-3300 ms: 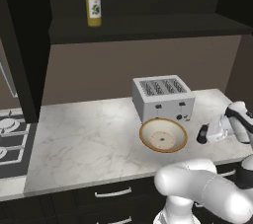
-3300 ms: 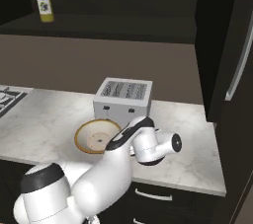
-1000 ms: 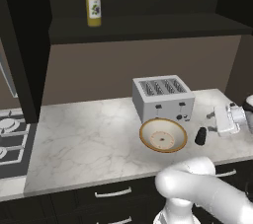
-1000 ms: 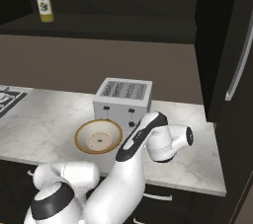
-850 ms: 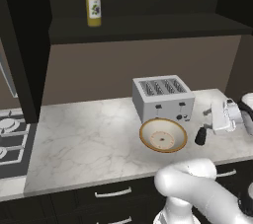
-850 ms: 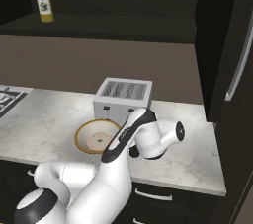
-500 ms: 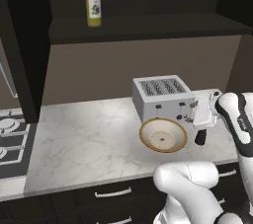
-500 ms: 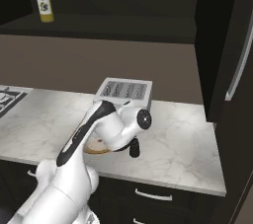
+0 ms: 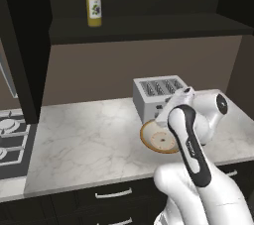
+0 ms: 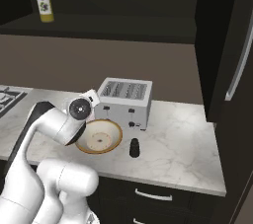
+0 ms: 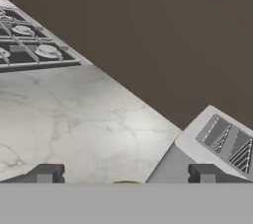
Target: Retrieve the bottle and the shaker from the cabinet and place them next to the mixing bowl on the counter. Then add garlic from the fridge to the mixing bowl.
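Observation:
The yellow bottle (image 9: 94, 6) (image 10: 44, 5) stands on the open cabinet shelf, high at the left. The small dark shaker (image 10: 134, 147) stands upright on the counter just right of the tan mixing bowl (image 10: 101, 136) (image 9: 158, 140). My gripper (image 11: 126, 173) is open with nothing between its widely spread fingertips (image 11: 47, 172). It hovers above the bowl's left side in front of the toaster, facing the counter and back wall. In the left base view my arm hides the shaker. The garlic is out of view.
A silver toaster (image 10: 125, 99) (image 9: 158, 91) (image 11: 222, 141) sits right behind the bowl. A gas stove (image 11: 24, 45) (image 9: 10, 140) lies at the counter's left end. A tall dark fridge door with a handle (image 10: 240, 65) stands at the right. Bare marble counter (image 9: 84, 140) stretches between stove and bowl.
My arm has swung left from the right end of the counter to above the bowl, away from the shaker, which stays standing on the counter. The gripper opened, letting go of the shaker.

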